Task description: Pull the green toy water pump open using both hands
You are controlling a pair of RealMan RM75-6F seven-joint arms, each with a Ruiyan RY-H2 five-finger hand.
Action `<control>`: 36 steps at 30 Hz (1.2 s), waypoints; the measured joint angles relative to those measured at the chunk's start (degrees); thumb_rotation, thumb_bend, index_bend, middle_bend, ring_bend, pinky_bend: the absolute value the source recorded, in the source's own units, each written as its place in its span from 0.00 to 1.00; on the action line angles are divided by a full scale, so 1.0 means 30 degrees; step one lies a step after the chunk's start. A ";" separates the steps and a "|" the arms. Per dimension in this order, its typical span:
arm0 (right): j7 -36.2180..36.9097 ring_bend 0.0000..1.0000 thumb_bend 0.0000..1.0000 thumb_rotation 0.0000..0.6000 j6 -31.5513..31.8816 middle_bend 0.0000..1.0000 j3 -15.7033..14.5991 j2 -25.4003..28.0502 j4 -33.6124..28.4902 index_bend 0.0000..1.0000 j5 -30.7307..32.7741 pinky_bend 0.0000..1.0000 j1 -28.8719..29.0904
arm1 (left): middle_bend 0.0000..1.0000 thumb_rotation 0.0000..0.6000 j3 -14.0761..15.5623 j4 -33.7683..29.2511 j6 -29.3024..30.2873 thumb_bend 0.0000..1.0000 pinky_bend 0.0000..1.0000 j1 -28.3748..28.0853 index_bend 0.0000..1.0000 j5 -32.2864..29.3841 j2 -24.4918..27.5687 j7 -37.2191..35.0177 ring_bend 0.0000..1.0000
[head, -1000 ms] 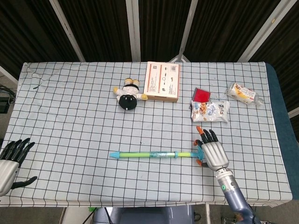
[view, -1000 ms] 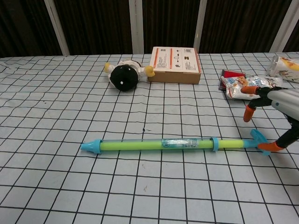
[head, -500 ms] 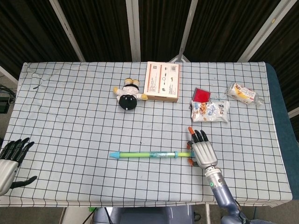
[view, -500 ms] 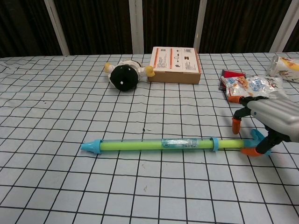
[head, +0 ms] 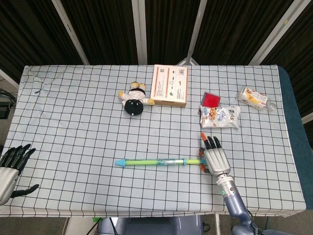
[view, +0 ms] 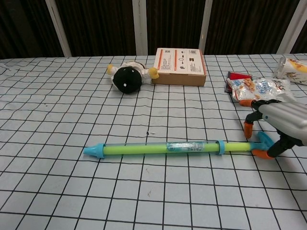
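The green toy water pump (head: 159, 161) lies flat across the near middle of the checked table, blue nozzle pointing left. In the chest view the pump (view: 163, 147) ends at the right in a blue handle (view: 264, 140). My right hand (head: 214, 159) hovers over that handle end, palm down. Seen from the chest, the right hand (view: 280, 123) has an orange-tipped finger behind the rod and its thumb in front, straddling the handle with a gap showing. My left hand (head: 11, 169) hangs at the table's front left edge, fingers spread and holding nothing.
Toward the back stand a plush toy (head: 134, 99) and a flat cardboard box (head: 169, 85). A snack bag (head: 220, 116) and a red packet (head: 211, 99) lie just behind my right hand. Another wrapped packet (head: 254, 98) sits at the far right.
My right hand came left over the pump's handle end, then eased slightly back to the right. The pump and my left hand have stayed put.
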 measured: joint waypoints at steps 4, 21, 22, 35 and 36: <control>-0.0141 0.00 0.37 1.00 0.0097 0.03 -0.0018 0.0052 -0.0061 0.48 0.0194 0.00 0.0017 | 0.00 1.00 0.0000 -0.0001 0.0040 0.03 0.00 0.0010 0.00 0.0019 -0.0012 -0.0015 0.00; -0.0593 0.00 0.38 1.00 0.0115 0.03 -0.0211 0.0247 -0.0075 0.49 0.1143 0.00 0.0228 | 0.00 1.00 -0.0022 0.0002 0.0200 0.03 0.00 0.0035 0.00 0.0085 -0.0041 -0.0039 0.00; -0.0620 0.00 0.38 1.00 0.0115 0.03 -0.0229 0.0244 -0.0063 0.50 0.1196 0.00 0.0237 | 0.00 1.00 -0.0025 -0.0001 0.0206 0.03 0.00 0.0037 0.00 0.0080 -0.0041 -0.0053 0.00; -0.0390 0.00 0.47 1.00 0.0353 0.11 -0.0348 0.0250 -0.0157 0.66 0.1218 0.00 0.0369 | 0.00 1.00 -0.0035 -0.0008 0.0263 0.04 0.00 0.0055 0.00 0.0080 -0.0069 -0.0027 0.00; -0.0354 0.00 0.47 1.00 0.0381 0.11 -0.0365 0.0279 -0.0205 0.66 0.1183 0.00 0.0363 | 0.00 1.00 -0.0032 -0.0007 0.0256 0.04 0.00 0.0056 0.00 0.0075 -0.0070 -0.0022 0.00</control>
